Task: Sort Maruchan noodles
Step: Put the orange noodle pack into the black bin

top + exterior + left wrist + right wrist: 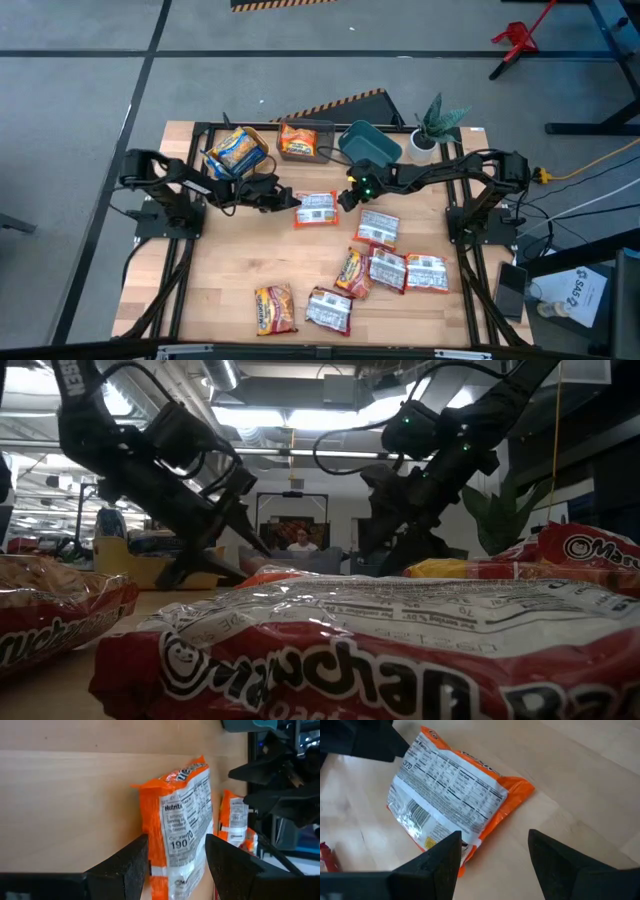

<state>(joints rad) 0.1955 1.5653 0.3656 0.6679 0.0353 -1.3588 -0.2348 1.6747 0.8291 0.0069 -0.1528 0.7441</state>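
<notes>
An orange-and-white Maruchan packet (315, 208) lies flat on the wooden table, label side up, between my two grippers. My left gripper (290, 201) is low at the packet's left end. It is open, and its fingers stand on either side of that end (172, 865). My right gripper (347, 197) is open just off the packet's right end, slanting down. In the right wrist view the packet (450, 795) lies ahead of the fingers, and one corner (467, 851) reaches beside one finger. In the low view both grippers (235, 560) (392, 555) are down near the tabletop.
Several more packets (388, 268) lie scattered over the near right of the table, and two (274, 308) (328, 308) lie near the front edge. Along the far edge stand a yellow bin (237, 150) holding packets, a grey bin (297, 141) with an orange packet, a teal bin (368, 143) and a potted plant (428, 135).
</notes>
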